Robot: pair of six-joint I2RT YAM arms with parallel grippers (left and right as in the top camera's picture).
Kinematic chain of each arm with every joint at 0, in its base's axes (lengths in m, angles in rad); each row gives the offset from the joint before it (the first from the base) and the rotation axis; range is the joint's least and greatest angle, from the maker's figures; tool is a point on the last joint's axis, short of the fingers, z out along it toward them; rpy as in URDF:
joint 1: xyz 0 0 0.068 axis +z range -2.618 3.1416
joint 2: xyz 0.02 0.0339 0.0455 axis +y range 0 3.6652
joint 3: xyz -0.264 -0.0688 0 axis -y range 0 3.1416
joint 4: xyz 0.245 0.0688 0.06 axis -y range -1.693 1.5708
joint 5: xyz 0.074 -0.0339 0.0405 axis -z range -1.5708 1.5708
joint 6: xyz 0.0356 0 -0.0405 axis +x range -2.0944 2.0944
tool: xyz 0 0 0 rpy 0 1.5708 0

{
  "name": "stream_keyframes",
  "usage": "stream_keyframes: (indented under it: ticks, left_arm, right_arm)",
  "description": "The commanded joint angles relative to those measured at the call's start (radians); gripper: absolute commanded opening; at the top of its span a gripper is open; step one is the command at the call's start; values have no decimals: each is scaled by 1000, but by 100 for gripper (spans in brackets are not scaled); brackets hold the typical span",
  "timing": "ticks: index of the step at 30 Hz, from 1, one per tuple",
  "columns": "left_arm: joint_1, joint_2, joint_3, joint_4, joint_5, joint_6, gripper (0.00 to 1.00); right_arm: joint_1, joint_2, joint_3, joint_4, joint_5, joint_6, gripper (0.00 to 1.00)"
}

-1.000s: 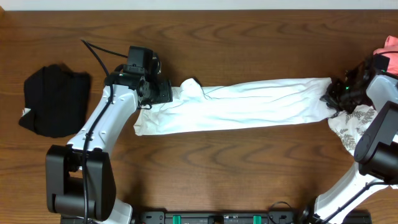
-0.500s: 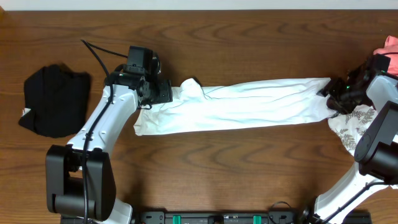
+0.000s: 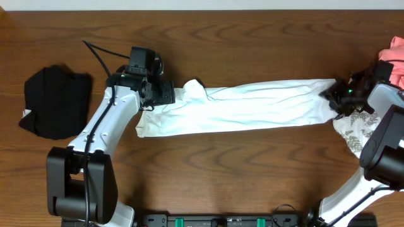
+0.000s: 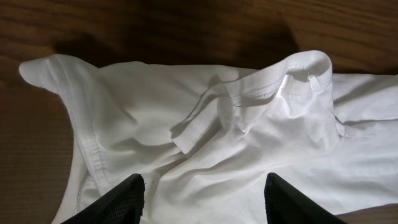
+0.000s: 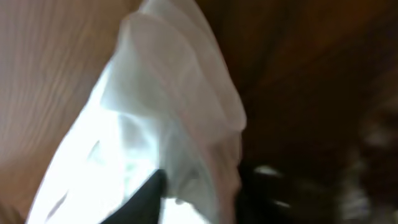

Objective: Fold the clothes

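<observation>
Right end effector (image 3: 334,98) shifted slightly, closing on white T-shirt (image 3: 252,107); left end effector (image 4: 204,186) open.

Robot lab bench. My left arm (image 3: 104,123) and right arm (image 3: 385,139) rise from black rail (image 3: 221,221), bottom edge; wood-grain table (image 3: 252,170); loose cable (image 3: 95,53), upper left.

White T-shirt (image 3: 252,107), black garment (image 3: 53,101), pink garment (image 3: 396,50), white garment with a grey leaf print (image 3: 350,129), dark brown wood-grain counter (image 3: 252,38), white-and-black arms (image 3: 107,120).
</observation>
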Motion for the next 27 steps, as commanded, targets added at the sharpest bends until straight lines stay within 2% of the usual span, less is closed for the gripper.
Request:
stream_keyframes:
  ticks: [1,4,14,27]
  left_arm:
    - [2,2,10,-8,-13,2,62]
    - [2,2,10,-11,-13,2,62]
    - [2,2,10,-13,-13,2,63]
    - [2,2,10,-14,-12,2,62]
  right_arm:
    - [16,34,-42,-13,24,12,15]
    - [16,34,-42,-9,24,12,1]
    - [-2,-26,43,-15,13,-115,1]
    - [-53,-77,311,-220,136,-185,1]
